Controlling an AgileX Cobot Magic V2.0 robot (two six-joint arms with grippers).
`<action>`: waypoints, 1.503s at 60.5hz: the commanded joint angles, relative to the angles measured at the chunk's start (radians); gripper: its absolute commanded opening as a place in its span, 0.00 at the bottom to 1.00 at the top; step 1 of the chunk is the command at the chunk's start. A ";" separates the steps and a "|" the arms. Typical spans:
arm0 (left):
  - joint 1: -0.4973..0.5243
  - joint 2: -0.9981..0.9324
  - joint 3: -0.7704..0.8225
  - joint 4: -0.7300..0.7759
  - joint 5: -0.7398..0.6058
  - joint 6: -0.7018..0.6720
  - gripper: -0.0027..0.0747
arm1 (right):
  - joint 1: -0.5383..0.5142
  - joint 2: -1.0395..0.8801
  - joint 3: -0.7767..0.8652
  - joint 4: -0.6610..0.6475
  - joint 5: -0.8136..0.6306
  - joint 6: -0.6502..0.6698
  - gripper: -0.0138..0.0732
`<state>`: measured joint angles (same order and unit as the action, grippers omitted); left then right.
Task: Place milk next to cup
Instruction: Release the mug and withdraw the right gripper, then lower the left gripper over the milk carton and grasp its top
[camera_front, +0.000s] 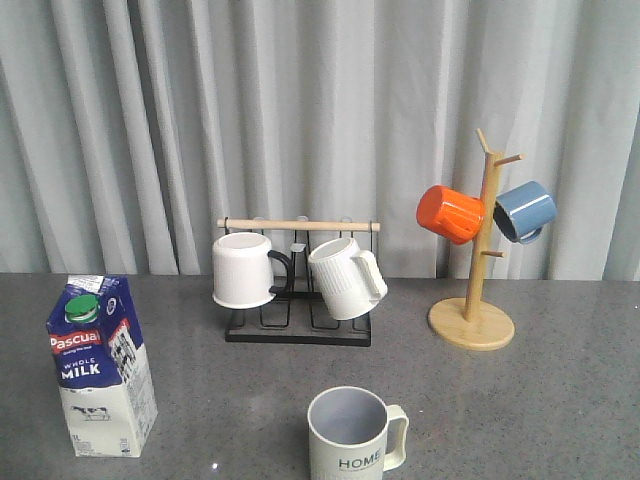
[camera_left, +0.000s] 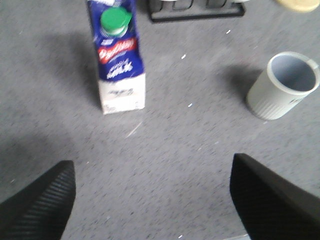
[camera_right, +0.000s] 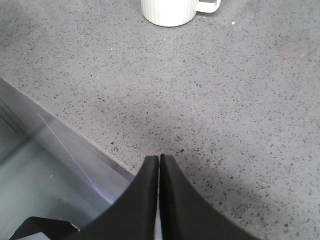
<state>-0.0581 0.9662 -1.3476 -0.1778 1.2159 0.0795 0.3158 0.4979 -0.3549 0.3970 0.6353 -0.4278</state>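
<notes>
Fingers of the left gripper (camera_left: 150, 200) are spread wide, one dark pad at each lower corner of the left wrist frame, nothing held between them. Bare grey table (camera_left: 165, 150) is seen in the gap. Right gripper (camera_right: 159, 167) fingers are pressed together, tips touching, empty, over the table edge at the bottom of the right wrist frame.

Milk (camera_left: 119, 57) is seen upper left of centre in the left wrist frame, upright, green cap on top, well ahead of the open fingers and not yet touched. In the front view it stands at the lower left. Cup (camera_left: 284, 86) sits at the right edge of the left wrist frame, upright and empty; in the front view it is at bottom centre, handle to the right. Carton and cup are well apart, so the task is judged not started: approach and grasp come first.

Behind, a black rack (camera_front: 298, 330) with two white mugs and a wooden mug tree (camera_front: 472, 322) with orange and blue mugs are noted, clear of the path.

Risks, as judged:
- Carton is tall and narrow; an off-centre or high contact could tip it.
- Carton walls could be crushed by an overtight squeeze.
- The cup could be knocked during the set-down if the carton is carried in too close or too low.
</notes>
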 joint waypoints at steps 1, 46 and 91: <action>-0.004 0.001 -0.043 -0.060 -0.047 0.004 0.78 | 0.000 0.003 -0.028 0.021 -0.063 0.001 0.15; -0.004 0.420 -0.412 0.029 0.031 -0.079 0.73 | 0.000 0.003 -0.028 0.020 -0.042 0.001 0.15; -0.004 0.674 -0.451 0.023 -0.082 -0.070 0.73 | 0.000 0.003 -0.027 0.017 -0.041 0.001 0.15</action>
<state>-0.0581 1.6619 -1.7670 -0.1393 1.1892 0.0104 0.3158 0.4979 -0.3537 0.4000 0.6451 -0.4278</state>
